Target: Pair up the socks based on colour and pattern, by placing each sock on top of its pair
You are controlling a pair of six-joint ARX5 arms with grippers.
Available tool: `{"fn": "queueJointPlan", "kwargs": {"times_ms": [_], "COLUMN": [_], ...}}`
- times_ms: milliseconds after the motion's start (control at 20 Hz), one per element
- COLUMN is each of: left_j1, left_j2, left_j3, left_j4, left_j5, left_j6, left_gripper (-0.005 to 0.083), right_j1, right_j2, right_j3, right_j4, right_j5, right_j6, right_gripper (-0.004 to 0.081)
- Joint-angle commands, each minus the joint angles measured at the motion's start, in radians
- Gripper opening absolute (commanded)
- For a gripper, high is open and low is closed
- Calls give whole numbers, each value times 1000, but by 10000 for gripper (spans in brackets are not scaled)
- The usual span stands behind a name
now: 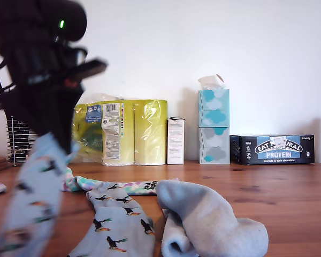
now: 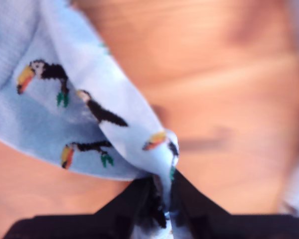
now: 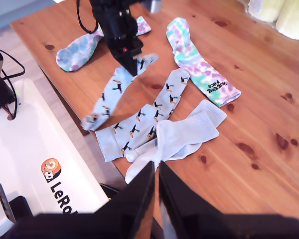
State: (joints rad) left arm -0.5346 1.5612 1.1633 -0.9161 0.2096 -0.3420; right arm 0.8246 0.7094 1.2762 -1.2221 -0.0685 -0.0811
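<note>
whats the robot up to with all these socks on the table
It is sorting socks into pairs. My first gripper has pinched a light-blue toucan-print sock and holds it in the air. Its match lies flat on the wooden table, beside the plain pale-blue ribbed socks. My second gripper hangs shut and empty.

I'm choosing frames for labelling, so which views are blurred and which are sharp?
Exterior view: the arm and the toucan sock hanging from it are motion-smeared at that view's left; the tissue boxes behind are crisp. First wrist view: the table is streaked and the sock's toucans are soft, though readable. Second wrist view: sharp and evenly lit; only my second gripper looks dark.
</note>
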Motion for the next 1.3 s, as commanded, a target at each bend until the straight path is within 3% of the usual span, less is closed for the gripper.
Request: {"fn": "queueJointPlan", "kwargs": {"times_ms": [0, 250, 600, 650, 800, 850, 1100, 1250], "left_j1": [-19, -90, -100, -100, -110, -110, -95, -96], "left_j2": [34, 49, 101, 128, 196, 198, 105, 28], "left_j3": [-15, -15, -15, -15, -15, -15, 9, 10], "left_j4": [35, 195, 264, 269, 326, 353, 327, 231], "left_j5": [8, -37, -54, -61, -88, -87, -98, -98], "left_j6": [-11, -10, -24, -24, 30, 51, 92, 107], "left_gripper": [-19, -19, -11, 33, 413, 489, 501, 500], "right_j1": [-2, -2, -2, -2, -2, -2, 0, 0], "right_j2": [17, 48, 94, 101, 136, 153, 232, 254], "right_j3": [1, 1, 1, 1, 1, 1, 1, 1], "right_j4": [6, 5, 14, 23, 51, 51, 51, 84], "right_j5": [-2, -9, -17, -40, -129, -157, -192, -193], "right_j6": [-6, -6, -6, -5, -6, -11, -58, -77], "right_gripper": [-12, -12, -12, -12, -11, -11, -10, -10]}}
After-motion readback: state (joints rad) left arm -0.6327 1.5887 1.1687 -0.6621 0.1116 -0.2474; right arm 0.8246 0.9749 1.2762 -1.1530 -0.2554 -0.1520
